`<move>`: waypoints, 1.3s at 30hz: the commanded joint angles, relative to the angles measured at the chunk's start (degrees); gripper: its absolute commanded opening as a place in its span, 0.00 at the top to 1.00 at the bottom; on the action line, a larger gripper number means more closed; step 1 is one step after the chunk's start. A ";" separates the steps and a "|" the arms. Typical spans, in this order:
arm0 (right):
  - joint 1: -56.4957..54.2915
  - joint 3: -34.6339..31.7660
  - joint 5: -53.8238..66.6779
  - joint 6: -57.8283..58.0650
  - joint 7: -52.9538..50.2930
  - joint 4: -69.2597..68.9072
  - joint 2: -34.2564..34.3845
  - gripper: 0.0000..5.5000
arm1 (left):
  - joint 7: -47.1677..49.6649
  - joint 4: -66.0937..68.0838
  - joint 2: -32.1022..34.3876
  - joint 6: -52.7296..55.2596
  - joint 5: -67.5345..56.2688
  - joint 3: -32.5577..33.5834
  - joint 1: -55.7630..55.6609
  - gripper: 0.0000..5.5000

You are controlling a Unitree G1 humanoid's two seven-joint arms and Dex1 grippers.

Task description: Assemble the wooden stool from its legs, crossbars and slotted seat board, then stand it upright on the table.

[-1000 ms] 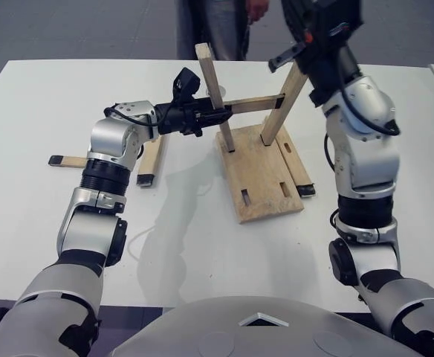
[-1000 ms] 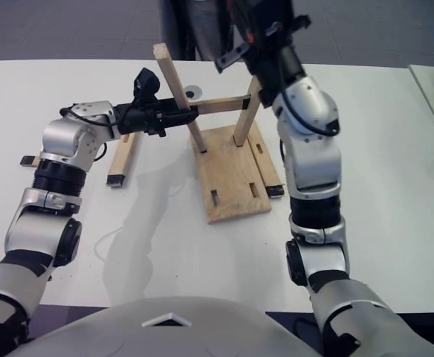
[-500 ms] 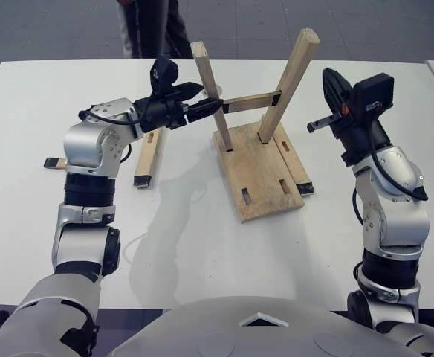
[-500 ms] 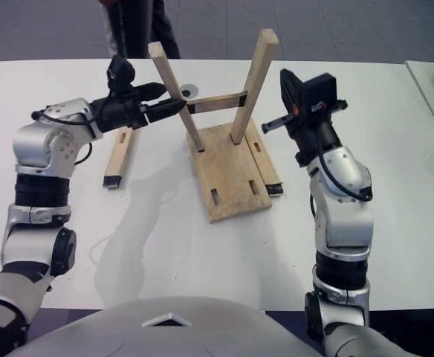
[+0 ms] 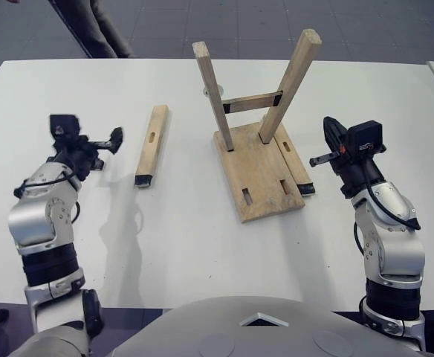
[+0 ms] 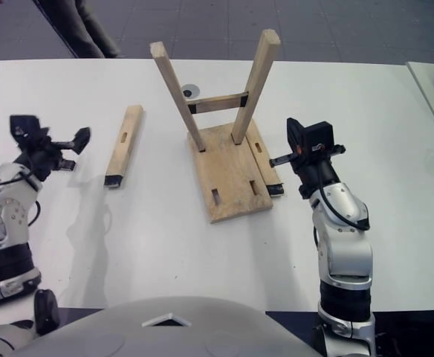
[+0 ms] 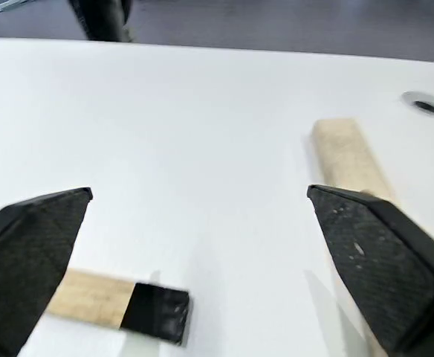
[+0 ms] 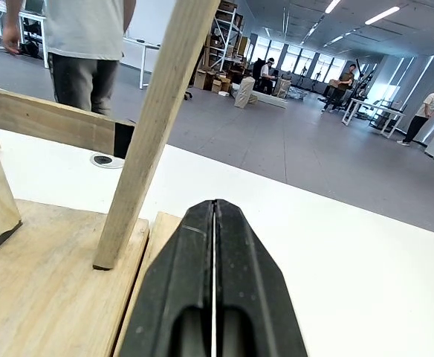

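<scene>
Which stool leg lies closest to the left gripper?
The leg lying alone, left of the seat board; two stand slotted in the board, another lies along its right edge.

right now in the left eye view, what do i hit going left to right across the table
left gripper, jaws open → loose leg lying flat → left standing leg → crossbar → right standing leg → right gripper, jaws shut

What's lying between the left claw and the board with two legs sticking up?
One loose stool leg lies flat on the table between the left claw and the seat board, plain in the left eye view.
</scene>
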 commanded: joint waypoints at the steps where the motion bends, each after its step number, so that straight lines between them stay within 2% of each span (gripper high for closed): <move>1: 0.13 0.63 -0.31 -0.22 -0.45 0.49 0.20 1.00 | 10.86 -2.66 -5.41 0.45 4.35 0.85 -0.09 0.02; 5: -0.04 0.94 -0.40 -0.07 -0.61 0.84 0.24 1.00 | 16.59 -1.41 -6.36 -0.87 7.03 3.44 0.22 0.02; 10: 0.24 1.10 -0.53 -0.16 -0.86 1.25 0.26 1.00 | 16.84 5.38 -4.65 -2.81 6.64 5.98 -2.16 0.02; 16: -0.22 1.28 -0.47 0.09 -1.06 1.52 0.12 1.00 | 13.46 23.86 -0.52 -6.38 3.35 9.24 -10.38 0.02; 20: -0.88 1.53 -0.46 0.22 -1.20 1.81 0.17 1.00 | 9.50 36.13 3.27 -7.31 2.93 8.14 -14.83 0.02; 24: -1.49 1.67 -0.34 0.36 -1.41 2.09 0.14 1.00 | 3.27 48.05 6.58 -9.88 4.00 4.31 -19.48 0.02; 28: -1.78 1.78 -0.38 0.52 -1.63 2.32 0.21 1.00 | -5.07 54.29 6.13 -12.17 3.46 -0.24 -24.87 0.02; 33: -2.25 2.24 -0.46 0.63 -1.71 2.66 0.30 1.00 | -9.58 52.67 3.28 -11.20 2.26 -3.84 -27.23 0.02; 39: -1.51 2.53 -0.39 0.50 -1.66 2.56 0.24 1.00 | -10.86 36.98 5.49 -16.09 3.26 -5.83 -20.48 0.02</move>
